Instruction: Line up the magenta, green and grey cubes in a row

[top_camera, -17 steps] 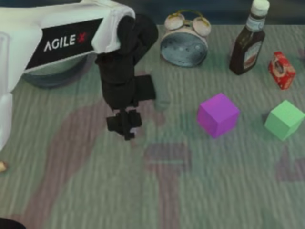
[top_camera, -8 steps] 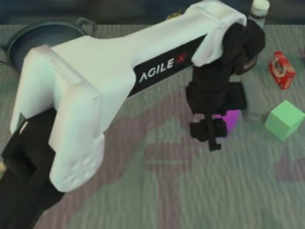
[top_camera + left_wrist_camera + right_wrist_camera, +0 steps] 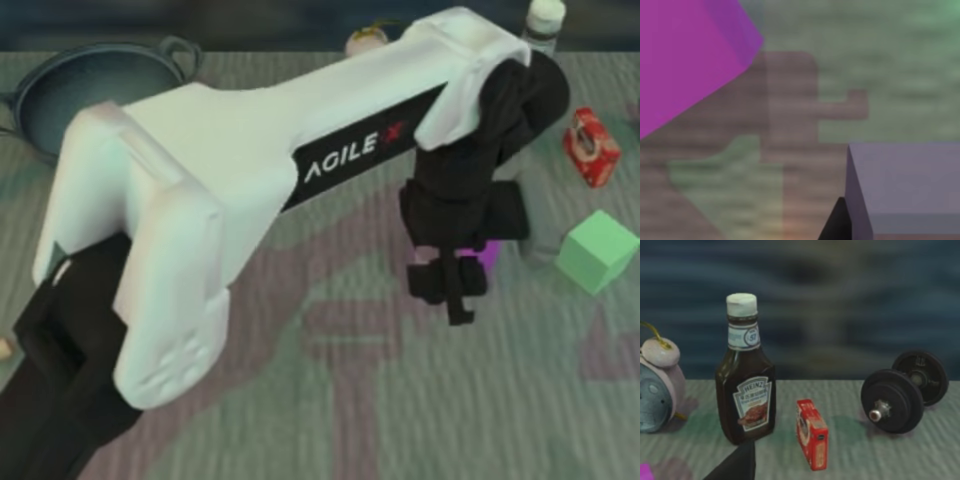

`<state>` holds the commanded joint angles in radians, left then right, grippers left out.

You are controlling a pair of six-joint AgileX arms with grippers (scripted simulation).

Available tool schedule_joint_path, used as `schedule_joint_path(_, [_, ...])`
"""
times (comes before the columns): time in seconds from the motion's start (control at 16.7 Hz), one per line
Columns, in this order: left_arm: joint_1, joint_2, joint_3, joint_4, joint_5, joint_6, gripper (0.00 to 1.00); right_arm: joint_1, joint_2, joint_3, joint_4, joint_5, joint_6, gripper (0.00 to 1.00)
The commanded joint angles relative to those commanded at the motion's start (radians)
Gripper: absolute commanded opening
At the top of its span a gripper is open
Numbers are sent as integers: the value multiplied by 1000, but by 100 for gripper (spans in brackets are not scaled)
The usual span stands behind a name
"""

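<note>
Since a moment ago the left gripper [image 3: 452, 282] has edged slightly toward the green cube [image 3: 597, 250] and hangs just in front of the magenta cube [image 3: 489, 250] (mostly hidden behind it), holding the small grey cube [image 3: 907, 187], while the green cube sits well apart beside it.

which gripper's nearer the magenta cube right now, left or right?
Left. The left gripper is just in front of the magenta cube, hiding most of it in the top view. The right gripper is outside the top view; its wrist camera only catches a sliver of the cube.
</note>
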<state>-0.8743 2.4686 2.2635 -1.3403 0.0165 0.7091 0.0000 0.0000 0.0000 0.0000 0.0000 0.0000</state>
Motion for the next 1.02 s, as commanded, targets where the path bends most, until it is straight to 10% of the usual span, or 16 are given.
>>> schedule_joint_path(0.66, [-5,48,-174,219,0,-5,0,0,0,0,0,0,0,100])
schedule_joint_path(1.02, [-5,48,-174,219,0,-5,45,0,0,0,0,0,0,100])
